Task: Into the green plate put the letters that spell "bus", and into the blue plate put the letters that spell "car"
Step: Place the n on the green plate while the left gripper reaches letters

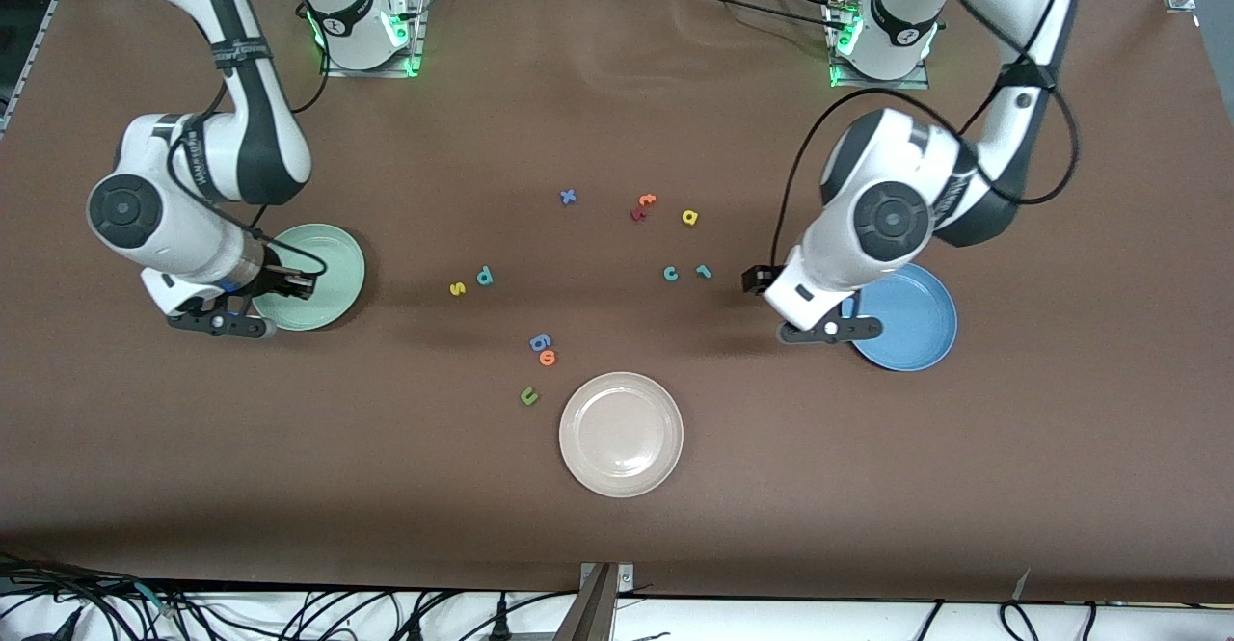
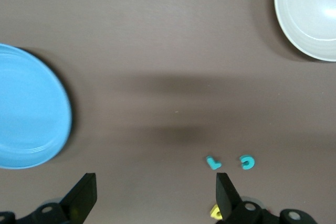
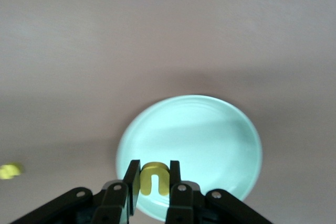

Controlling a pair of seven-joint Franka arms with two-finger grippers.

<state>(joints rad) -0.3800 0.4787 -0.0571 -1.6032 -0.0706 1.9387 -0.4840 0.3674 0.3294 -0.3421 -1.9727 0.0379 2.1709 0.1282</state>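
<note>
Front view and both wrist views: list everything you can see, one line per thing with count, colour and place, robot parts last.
green plate: one, pale mint, at the right arm's end of the table.
blue plate: one, medium blue, at the left arm's end.
cream plate: one, nearest the front camera.
yellow u: one, in the right gripper, over the green plate.
yellow s and teal d: side by side, mid-table.
teal c and teal r: side by side, toward the blue plate.
yellow a: one, farther from the camera than the c.
blue x: one.
orange letter, dark red letter: touching.
blue g, orange o, olive u: near the cream plate.
right gripper: shut on the u.
left gripper: open, beside the blue plate.
</note>
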